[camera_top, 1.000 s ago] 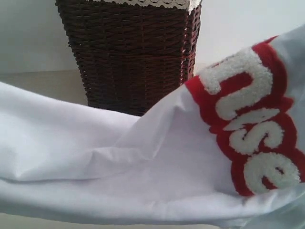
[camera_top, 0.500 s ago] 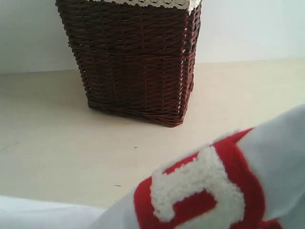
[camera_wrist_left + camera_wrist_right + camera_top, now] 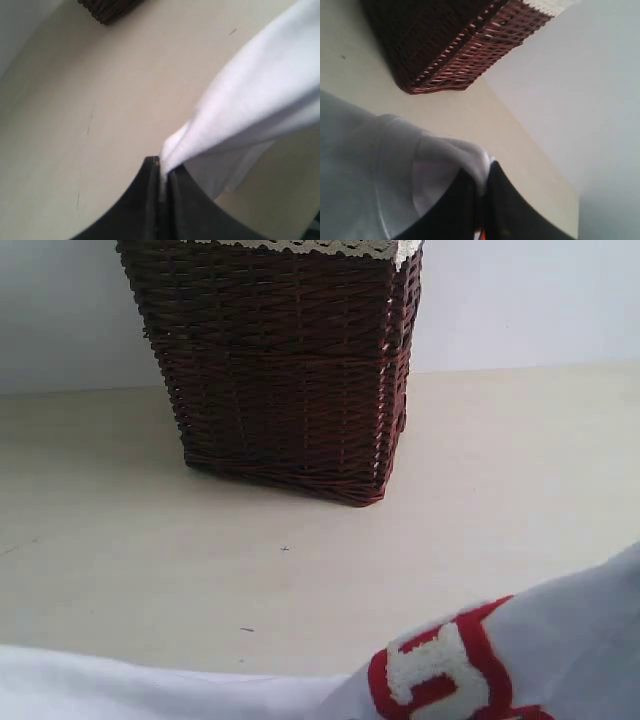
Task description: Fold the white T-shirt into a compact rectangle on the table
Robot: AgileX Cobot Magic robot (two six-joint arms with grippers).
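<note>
The white T-shirt (image 3: 580, 640) fills the near bottom edge of the exterior view, with part of its red-outlined fuzzy lettering (image 3: 440, 675) showing. Neither gripper shows in that view. In the left wrist view my left gripper (image 3: 163, 172) is shut on a bunched edge of the T-shirt (image 3: 250, 95), which stretches away above the table (image 3: 75, 110). In the right wrist view my right gripper (image 3: 482, 182) is shut on a fold of the T-shirt (image 3: 365, 165), with a speck of orange tag between the black fingers (image 3: 507, 210).
A dark brown wicker basket (image 3: 285, 360) with white lace trim stands at the back of the beige table (image 3: 150, 570), against the pale wall (image 3: 520, 300). It shows too in the right wrist view, the basket (image 3: 450, 40) beyond the cloth.
The T-shirt, which filled most of the exterior view a second ago, has dropped toward the bottom edge; the basket's foot and the bare table have come into sight. The lettering moved down too.
</note>
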